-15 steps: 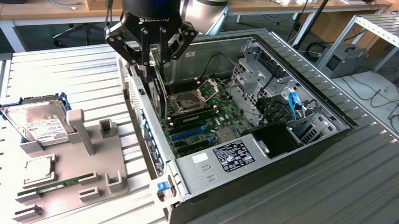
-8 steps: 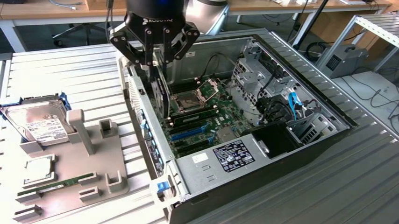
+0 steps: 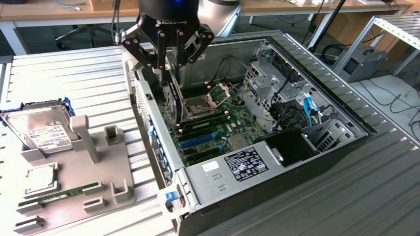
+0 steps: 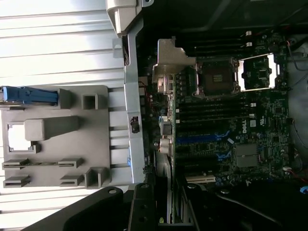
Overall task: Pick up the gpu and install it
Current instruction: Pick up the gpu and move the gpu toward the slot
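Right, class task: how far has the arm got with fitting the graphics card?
Done: the graphics card is off the grey tray. In hand: the gripper holds it edge-down inside the open computer case. Left: seating it; the blue slots lie bare.

gpu [image 3: 172, 101] is edge-on, fan side hidden; arm [image 3: 167, 7] cut off at the top edge, drive label [image 3: 47, 137] way too tiny to read.
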You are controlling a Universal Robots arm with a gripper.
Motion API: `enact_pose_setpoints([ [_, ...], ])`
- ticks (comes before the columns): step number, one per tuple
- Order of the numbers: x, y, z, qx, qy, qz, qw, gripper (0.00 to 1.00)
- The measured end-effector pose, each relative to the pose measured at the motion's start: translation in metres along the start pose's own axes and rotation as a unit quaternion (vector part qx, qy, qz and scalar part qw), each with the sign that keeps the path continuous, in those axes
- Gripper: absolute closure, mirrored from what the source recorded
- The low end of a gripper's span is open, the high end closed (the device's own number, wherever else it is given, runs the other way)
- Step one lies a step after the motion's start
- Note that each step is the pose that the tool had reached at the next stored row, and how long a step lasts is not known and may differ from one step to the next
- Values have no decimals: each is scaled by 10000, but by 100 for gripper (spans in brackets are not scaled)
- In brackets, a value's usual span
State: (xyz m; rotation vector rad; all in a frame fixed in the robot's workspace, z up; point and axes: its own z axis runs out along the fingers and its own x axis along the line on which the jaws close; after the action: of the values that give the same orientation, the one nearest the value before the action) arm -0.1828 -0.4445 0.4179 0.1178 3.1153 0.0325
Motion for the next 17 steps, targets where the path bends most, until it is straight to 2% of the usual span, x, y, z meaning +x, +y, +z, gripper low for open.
enact_pose_setpoints([
  [17, -126, 9, 34, 0, 0, 0, 10000, 74],
])
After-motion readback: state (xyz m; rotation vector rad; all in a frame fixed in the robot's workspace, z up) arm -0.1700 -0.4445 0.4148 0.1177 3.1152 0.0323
